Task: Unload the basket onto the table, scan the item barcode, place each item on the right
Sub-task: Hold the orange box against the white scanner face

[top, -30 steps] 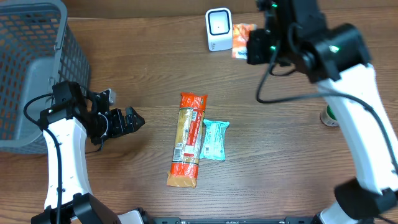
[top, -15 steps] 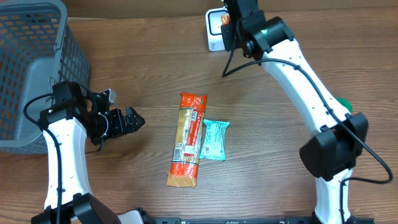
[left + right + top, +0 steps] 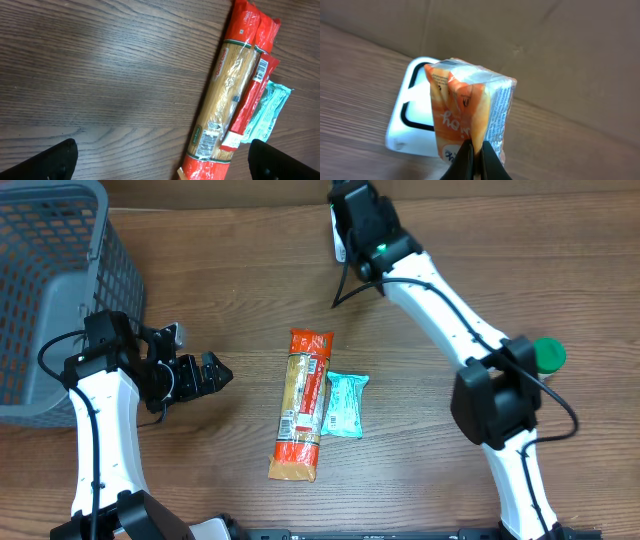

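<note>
The wooden table [image 3: 220, 290] carries a grey mesh basket [image 3: 112, 275] at its far left corner. Near the middle lies a long spaghetti packet [image 3: 303, 405] with orange ends, and a smaller teal packet [image 3: 345, 405] lies against its right side. The left end effector [image 3: 218, 372] hovers left of the spaghetti, fingers spread wide and empty. At the far edge stands a white scanner [image 3: 400, 135] with a dark-framed window. The right end effector [image 3: 475, 152] is pinched tight on the lower edge of a small orange packet [image 3: 465, 110], holding it upright in front of the scanner's face; whether they touch cannot be told. A green cap [image 3: 548, 355] shows by the right arm.
</note>
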`<state>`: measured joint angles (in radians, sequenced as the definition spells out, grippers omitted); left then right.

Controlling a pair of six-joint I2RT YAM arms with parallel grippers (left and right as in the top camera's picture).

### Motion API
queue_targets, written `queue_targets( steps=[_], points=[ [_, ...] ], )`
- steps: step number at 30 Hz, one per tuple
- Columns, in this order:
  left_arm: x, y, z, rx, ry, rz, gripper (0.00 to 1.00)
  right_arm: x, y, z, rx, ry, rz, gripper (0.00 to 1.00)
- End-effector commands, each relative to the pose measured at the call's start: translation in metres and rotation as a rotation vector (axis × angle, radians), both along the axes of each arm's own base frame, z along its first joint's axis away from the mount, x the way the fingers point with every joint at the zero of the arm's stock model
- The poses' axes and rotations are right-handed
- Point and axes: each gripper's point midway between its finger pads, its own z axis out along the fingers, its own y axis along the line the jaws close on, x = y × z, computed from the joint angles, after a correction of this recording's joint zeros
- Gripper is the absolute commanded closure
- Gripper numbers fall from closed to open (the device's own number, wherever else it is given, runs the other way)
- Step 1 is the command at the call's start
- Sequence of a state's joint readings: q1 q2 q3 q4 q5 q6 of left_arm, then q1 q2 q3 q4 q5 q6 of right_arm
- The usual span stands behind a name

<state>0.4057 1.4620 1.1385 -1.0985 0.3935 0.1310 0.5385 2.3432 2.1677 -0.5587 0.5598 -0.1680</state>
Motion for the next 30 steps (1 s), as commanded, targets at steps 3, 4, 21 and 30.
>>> queue_targets(
  steps=[3,4,21,30],
  points=[
    [0.001,-0.004,0.0,-0.01,-0.007,-0.023,0.0,0.017,0.0,-0.012,-0.235,-0.053,0.045,0.96],
    [0.001,-0.004,0.0,-0.01,-0.007,-0.023,0.0,0.02,0.003,-0.012,-0.261,-0.068,0.066,0.96],
    [0.001,-0.004,0.0,-0.01,-0.007,-0.023,0.0,0.033,0.026,-0.024,-0.416,-0.084,0.282,0.96],
    [0.001,-0.004,0.0,-0.01,-0.007,-0.023,0.0,0.033,0.025,-0.025,-0.446,-0.078,0.299,0.96]
  ],
)
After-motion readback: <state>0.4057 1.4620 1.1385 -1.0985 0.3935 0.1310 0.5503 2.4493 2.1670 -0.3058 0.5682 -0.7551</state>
